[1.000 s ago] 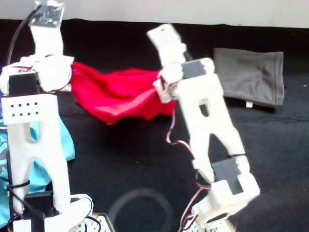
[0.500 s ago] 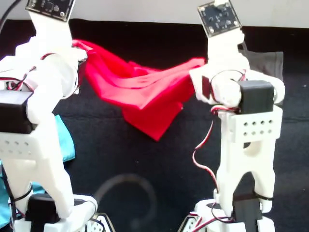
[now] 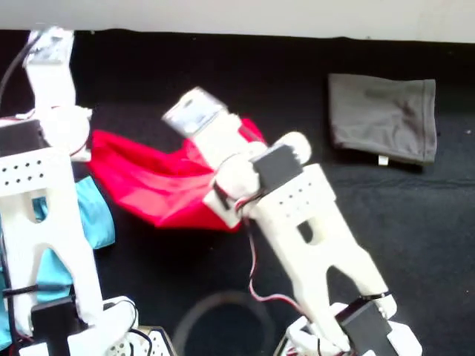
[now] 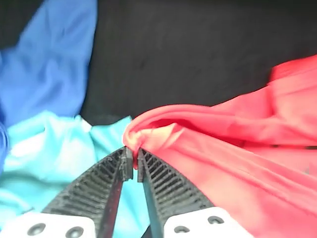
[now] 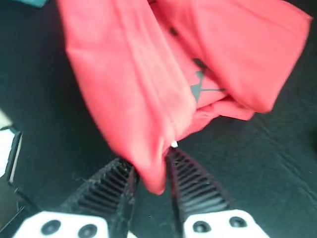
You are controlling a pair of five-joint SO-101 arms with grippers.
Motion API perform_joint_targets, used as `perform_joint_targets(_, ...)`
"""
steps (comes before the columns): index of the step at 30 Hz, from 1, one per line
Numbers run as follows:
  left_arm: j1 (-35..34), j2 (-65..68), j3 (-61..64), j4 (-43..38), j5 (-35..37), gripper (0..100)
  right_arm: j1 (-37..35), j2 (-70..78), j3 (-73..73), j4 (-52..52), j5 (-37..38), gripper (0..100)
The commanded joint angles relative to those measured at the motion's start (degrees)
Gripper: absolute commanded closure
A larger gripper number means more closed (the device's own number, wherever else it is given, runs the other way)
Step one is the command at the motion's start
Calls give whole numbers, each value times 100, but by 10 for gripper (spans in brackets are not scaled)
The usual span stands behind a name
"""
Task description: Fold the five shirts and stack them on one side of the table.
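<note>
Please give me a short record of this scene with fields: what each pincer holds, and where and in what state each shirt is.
left pincer: shut on one edge of the red shirt
right pincer: opening on another edge of the red shirt
red shirt: spread between the two pincers, crumpled, not folded
grey shirt: folded, lying alone at the far right of the table
cyan shirt: crumpled, at the left side by the left arm
blue shirt: crumpled, next to the cyan shirt
</note>
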Motion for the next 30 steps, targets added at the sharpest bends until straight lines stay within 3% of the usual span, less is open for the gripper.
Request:
perform_joint_targets(1,-479,-92,356,-185,-44,985,-268,-180,57,-13,44,760)
perform_joint_targets(5,-963,-92,514,-185,-44,907,-180,-198,-338,110,44,753)
perform_joint_targets(10,-1130,-163,418,-141,-35,816,637,-127,-760,75,53,753)
perform_joint_targets(16,-927,-163,-787,677,0,815,1763,-127,620,-1174,53,753)
perform_joint_targets(19,-163,-127,-1385,1477,0,813,2141,-127,1323,-1921,53,753)
perform_joint_targets(23,1622,-92,-1543,2189,0,812,2826,-154,1622,-2202,26,753)
perform_joint_targets(30,3943,-92,-1077,2277,88,811,4189,-198,1481,-2193,26,753)
